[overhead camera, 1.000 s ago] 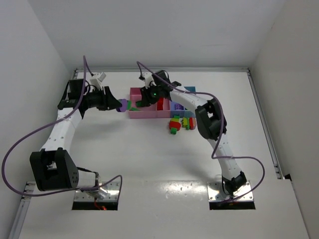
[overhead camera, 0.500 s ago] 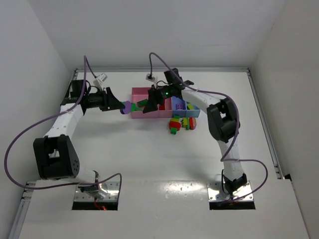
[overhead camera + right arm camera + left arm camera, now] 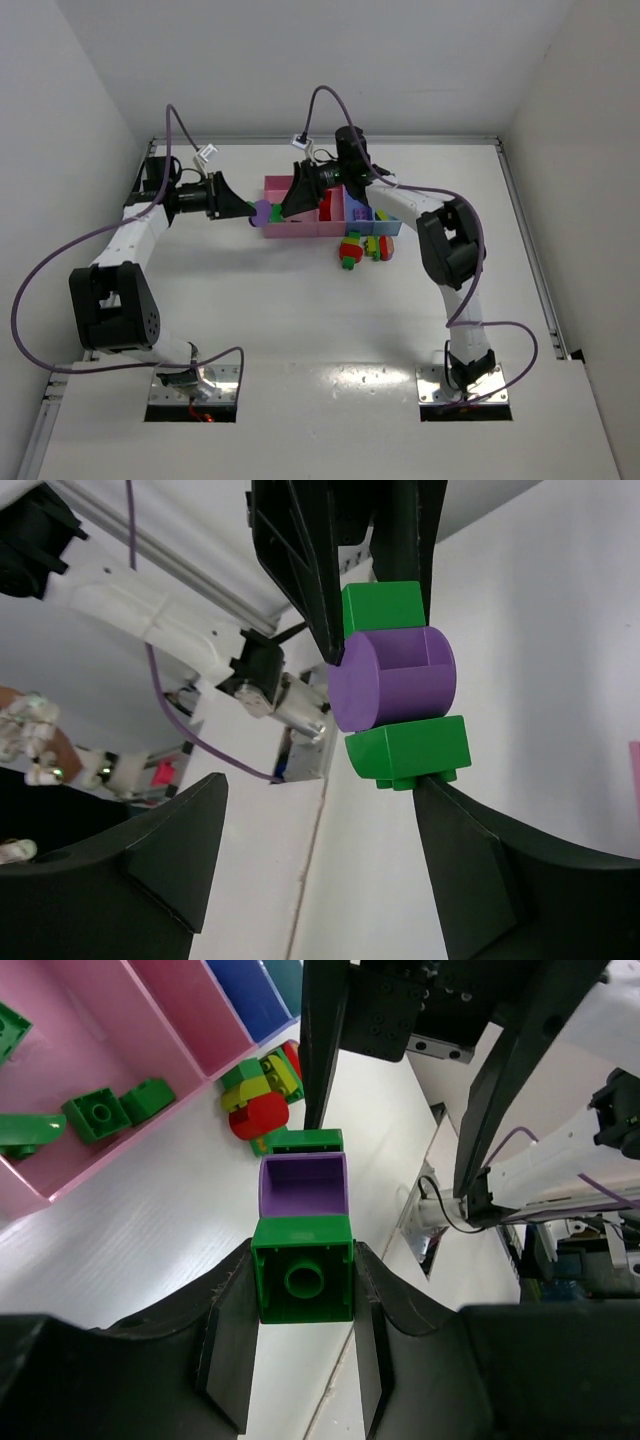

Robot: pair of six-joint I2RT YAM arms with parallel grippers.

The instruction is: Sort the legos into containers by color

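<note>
A green-purple-green lego stack (image 3: 303,1185) juts from my left gripper (image 3: 300,1305), which is shut on its near green block. In the top view this stack (image 3: 263,212) hangs just left of the containers (image 3: 300,229). My right gripper (image 3: 320,850) faces it with jaws open. The stack (image 3: 395,680) lies just past its fingertips, the lower green block beside one fingertip (image 3: 445,790). Several green legos (image 3: 100,1115) lie in the wide pink bin (image 3: 70,1175). A loose pile of red, yellow and green legos (image 3: 362,247) sits in front of the bins.
The narrow pink bin (image 3: 325,212) holds a red piece. Blue-violet (image 3: 352,213) and light blue (image 3: 382,216) bins follow to the right. Both arms meet over the wide pink bin's left end. Purple cables (image 3: 60,270) loop over the table's left side.
My right gripper opened, rose out of the wide pink bin and turned toward the held stack. The left gripper moved slightly right, still shut on the stack.
</note>
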